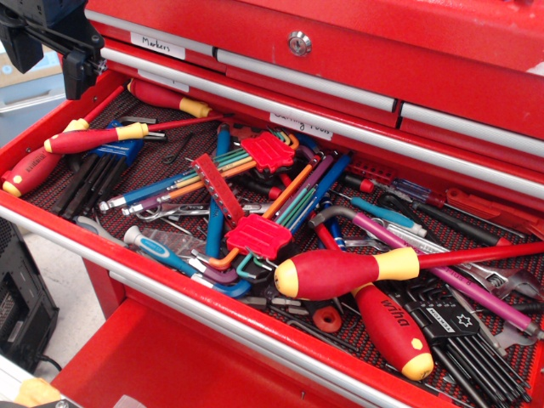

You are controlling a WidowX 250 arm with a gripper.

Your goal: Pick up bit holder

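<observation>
The bit holder (218, 187) is a narrow red ribbed strip. It lies diagonally in the middle of the open drawer, on top of coloured hex keys, between two blocky red hex key clips (268, 151) (257, 236). My gripper (51, 61) is black and hangs at the top left, above the drawer's far left corner and well away from the bit holder. Its two fingers stand apart with nothing between them.
The red drawer (212, 310) is crowded. Red-and-yellow screwdrivers lie at the left (85, 140), back (170, 98) and front right (340, 272) (391, 331). A blue hex key holder (119, 153) and a black key set (450, 323) lie nearby. Closed drawers (340, 59) overhang the back.
</observation>
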